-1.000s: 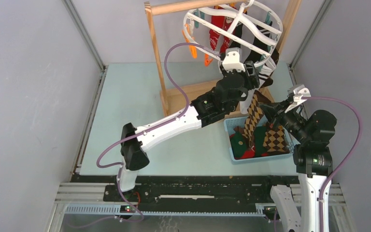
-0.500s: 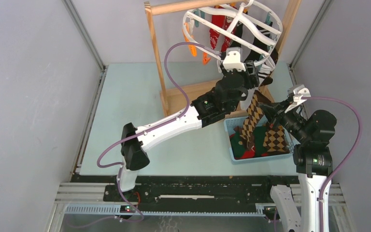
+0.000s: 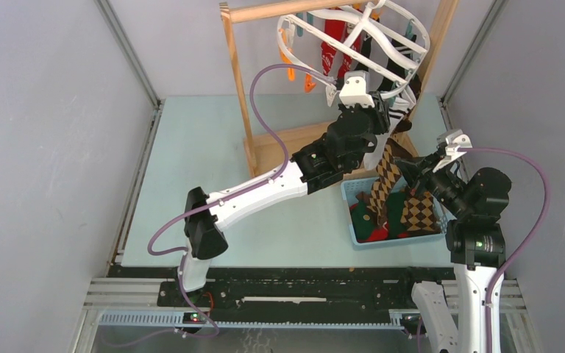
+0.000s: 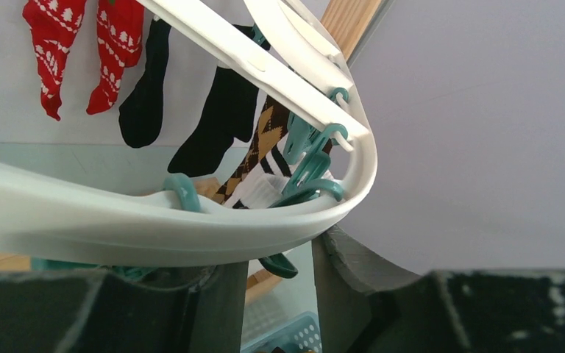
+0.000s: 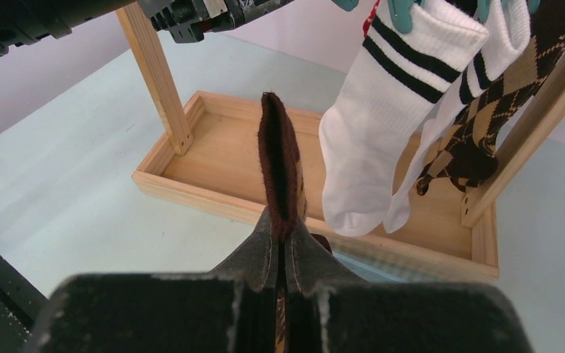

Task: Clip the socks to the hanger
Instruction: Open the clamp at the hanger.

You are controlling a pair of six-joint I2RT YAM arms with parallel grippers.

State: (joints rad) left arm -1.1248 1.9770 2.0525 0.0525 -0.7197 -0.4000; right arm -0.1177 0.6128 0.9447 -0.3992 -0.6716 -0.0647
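The white oval hanger (image 3: 406, 38) hangs from the wooden rack, and its rim (image 4: 154, 229) crosses the left wrist view. Red socks (image 4: 55, 51), black socks (image 4: 213, 125) and white striped socks (image 5: 382, 110) are clipped to it. My left gripper (image 4: 276, 287) reaches up under the rim, jaws apart, with a teal clip (image 4: 283, 265) hanging between the fingers. My right gripper (image 5: 281, 239) is shut on the cuff of a brown argyle sock (image 5: 279, 162), holding it upright over the basket. From above, that sock (image 3: 384, 176) hangs just below the left gripper (image 3: 388, 114).
A blue basket (image 3: 347, 193) under the right gripper (image 3: 406, 170) holds green, red and argyle socks. The wooden rack's post (image 3: 237, 81) and its tray base (image 5: 213, 173) stand behind. Grey walls close in both sides.
My left jaws have narrowed round the teal clip, and the hanger has tipped up slightly on its left side. The right arm and its sock have stayed still.
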